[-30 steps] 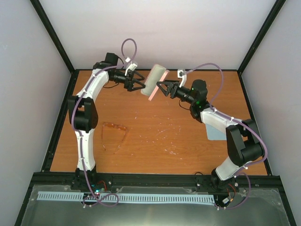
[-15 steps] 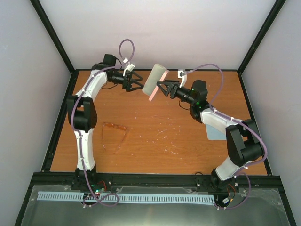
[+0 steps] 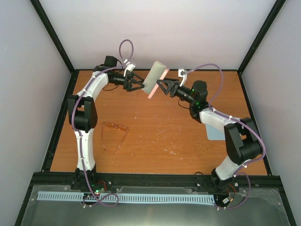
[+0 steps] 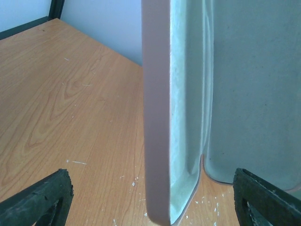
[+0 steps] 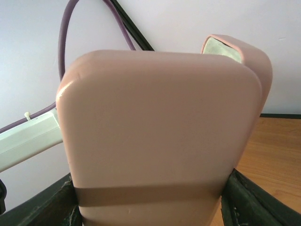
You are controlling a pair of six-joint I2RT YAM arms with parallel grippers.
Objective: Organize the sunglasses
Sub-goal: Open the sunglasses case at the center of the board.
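The sunglasses [image 3: 115,132], a thin amber frame with its temples unfolded, lie flat on the table at left, far from both grippers. My right gripper [image 3: 162,86] holds the pale pink case [image 3: 155,79] in the air at the back centre. In the right wrist view the case [image 5: 160,132] fills the frame, and the right gripper [image 5: 150,207] is shut on its sides. My left gripper [image 3: 140,84] is open at the case's left side. In the left wrist view the case's pink edge and pale lining [image 4: 157,117] stand between the spread fingers [image 4: 42,200] of the left gripper [image 4: 150,202], with gaps on both sides.
A flat light blue cloth [image 3: 215,132] lies on the table at right, partly under the right arm. A black frame rail [image 3: 60,122] borders the wooden table [image 3: 160,136], and pale walls stand close behind the case.
The right gripper has held the case still. The left gripper has stayed open beside it, shifting only a little.
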